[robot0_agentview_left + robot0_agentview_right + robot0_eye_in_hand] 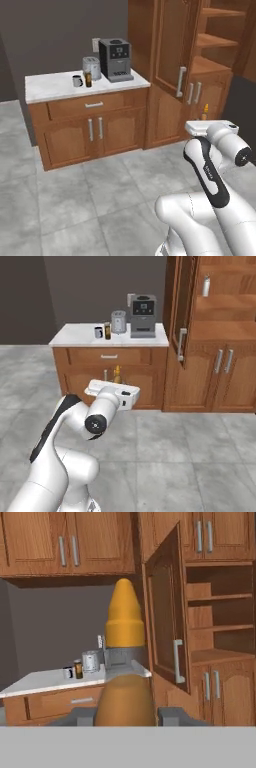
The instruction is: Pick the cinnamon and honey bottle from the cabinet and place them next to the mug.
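Your hand (125, 714) is clamped on the slim amber-orange honey bottle (124, 662), well off the white marble worktop (50, 86). Swinging in fast could topple the brown cinnamon jar (88, 79) beside the light grey mug (77, 81).

the honey bottle (124, 662) stands so close in the hand view that it hides most of the coffee machine (118, 658) behind it, and its base is cut off low in that view. from the left base the arm's wrist covers all but the bottle's tip (205, 108) — the fingers gripping it are hidden there. the cinnamon (88, 79) and the mug (77, 81) are too small for label or handle detail. the cabinet (220, 331) runs past the top and right edges.
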Controlling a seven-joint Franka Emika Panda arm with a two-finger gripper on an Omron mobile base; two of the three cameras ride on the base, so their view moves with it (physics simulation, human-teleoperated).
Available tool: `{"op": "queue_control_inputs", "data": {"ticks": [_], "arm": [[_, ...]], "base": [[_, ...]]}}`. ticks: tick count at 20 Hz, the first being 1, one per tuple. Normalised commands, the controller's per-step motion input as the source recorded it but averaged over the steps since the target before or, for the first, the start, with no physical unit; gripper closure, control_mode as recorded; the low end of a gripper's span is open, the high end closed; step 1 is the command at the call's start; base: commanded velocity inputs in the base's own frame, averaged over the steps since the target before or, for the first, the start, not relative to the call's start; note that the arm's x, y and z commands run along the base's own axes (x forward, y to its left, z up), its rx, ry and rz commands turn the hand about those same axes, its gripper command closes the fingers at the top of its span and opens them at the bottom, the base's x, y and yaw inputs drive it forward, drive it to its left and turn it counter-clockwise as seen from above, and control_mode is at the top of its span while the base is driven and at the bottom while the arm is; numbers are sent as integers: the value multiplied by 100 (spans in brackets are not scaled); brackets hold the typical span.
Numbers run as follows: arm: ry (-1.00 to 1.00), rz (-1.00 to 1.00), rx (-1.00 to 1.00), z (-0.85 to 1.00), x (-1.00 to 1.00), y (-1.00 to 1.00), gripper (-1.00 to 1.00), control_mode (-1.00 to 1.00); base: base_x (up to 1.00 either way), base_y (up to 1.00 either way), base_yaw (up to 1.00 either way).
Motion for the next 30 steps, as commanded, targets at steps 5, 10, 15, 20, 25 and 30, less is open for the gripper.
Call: {"op": "queue_control_inputs", "data": {"ticks": [5, 10, 15, 20, 25, 30], "arm": [[0, 0, 0, 0, 0, 0, 100, 100], [0, 0, 0, 0, 0, 0, 100, 100], [0, 0, 0, 0, 0, 0, 100, 100], [0, 0, 0, 0, 0, 0, 100, 100], [0, 0, 0, 0, 0, 0, 100, 100], [0, 0, 0, 0, 0, 0, 100, 100]], "base": [[83, 100, -5], [100, 93, -11], [100, 98, -18], [100, 93, -21], [85, 75, -22], [56, 23, -9]]}}
